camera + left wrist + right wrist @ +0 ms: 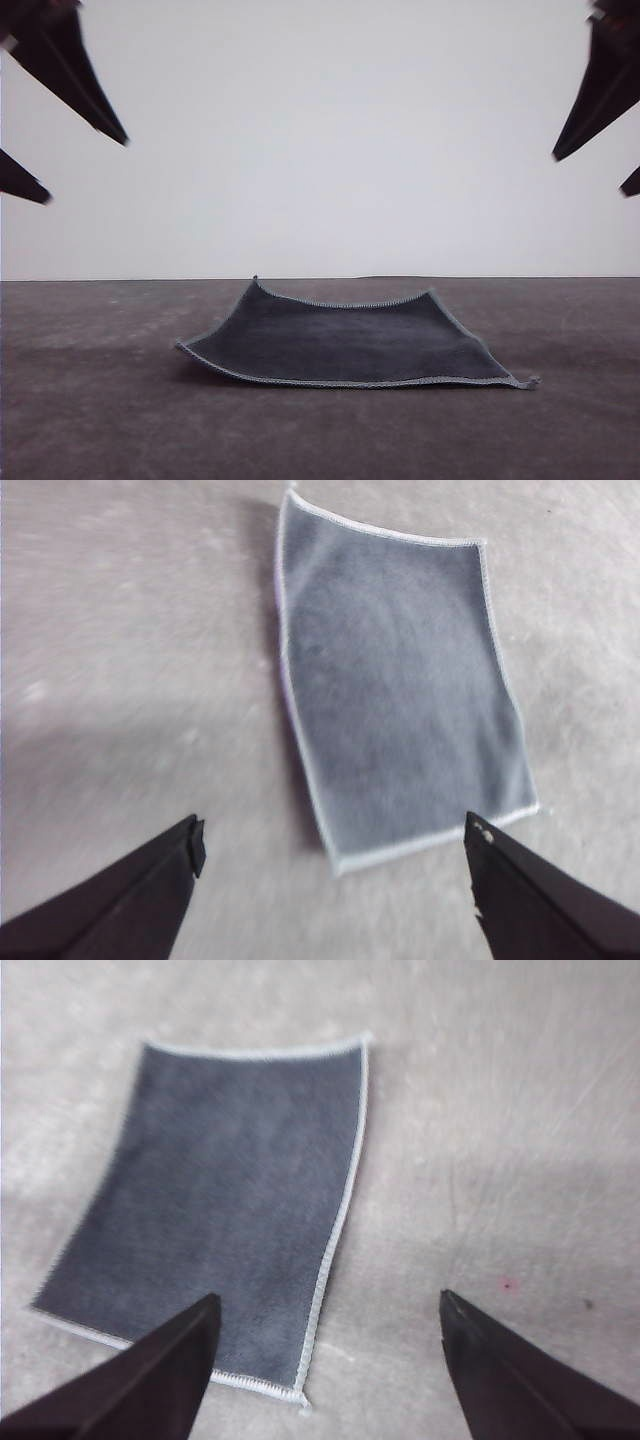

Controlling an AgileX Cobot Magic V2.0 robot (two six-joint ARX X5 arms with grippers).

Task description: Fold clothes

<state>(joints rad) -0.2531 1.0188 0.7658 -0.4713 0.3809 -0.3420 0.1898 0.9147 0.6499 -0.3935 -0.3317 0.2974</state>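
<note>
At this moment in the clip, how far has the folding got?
Nothing is folded yet: the cloth lies spread out, dark grey face up, on the table, its corners slightly curled. Nothing is in hand; the left gripper and right gripper hover above it with jaws wide apart. All grasping and folding remains.

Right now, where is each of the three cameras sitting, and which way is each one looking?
Front view: low, looking forward across the table at the cloth; left gripper and right gripper hang open at the upper corners.
Left wrist view: on the left arm, looking down at the cloth past its open fingers.
Right wrist view: on the right arm, the same, fingers open.
All share the cloth, grey face up.
</note>
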